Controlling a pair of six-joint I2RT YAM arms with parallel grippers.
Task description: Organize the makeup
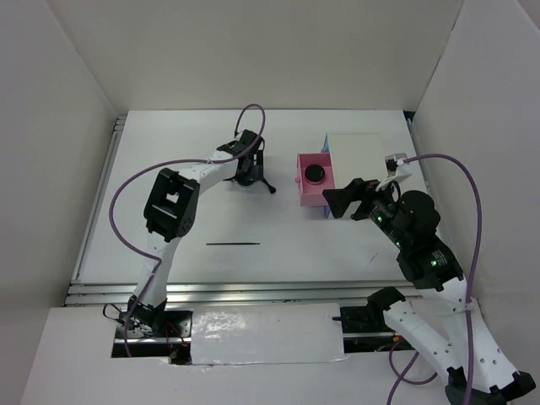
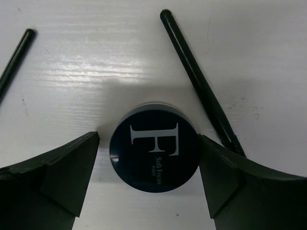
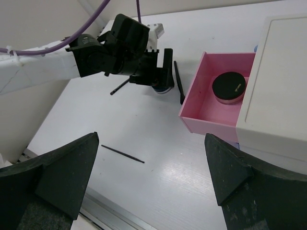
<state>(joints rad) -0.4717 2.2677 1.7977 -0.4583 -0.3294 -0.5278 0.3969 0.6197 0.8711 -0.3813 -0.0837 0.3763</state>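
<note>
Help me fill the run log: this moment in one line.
left gripper open, straddling compact | right gripper open, empty | other compact in pink drawer

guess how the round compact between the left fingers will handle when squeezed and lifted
The compact looks rigid and squat, so it likely lifts stiffly without tipping. Its glossy curved rim may slip or twist between the flat fingers if gripped off-centre. The pencil beside one finger would probably roll if nudged.

Black compact point(image 3: 229, 87) — inside pink drawer point(image 3: 211, 128)

Bright, even overhead light; glare on the table point(image 2: 120, 72), soft shadows
</note>
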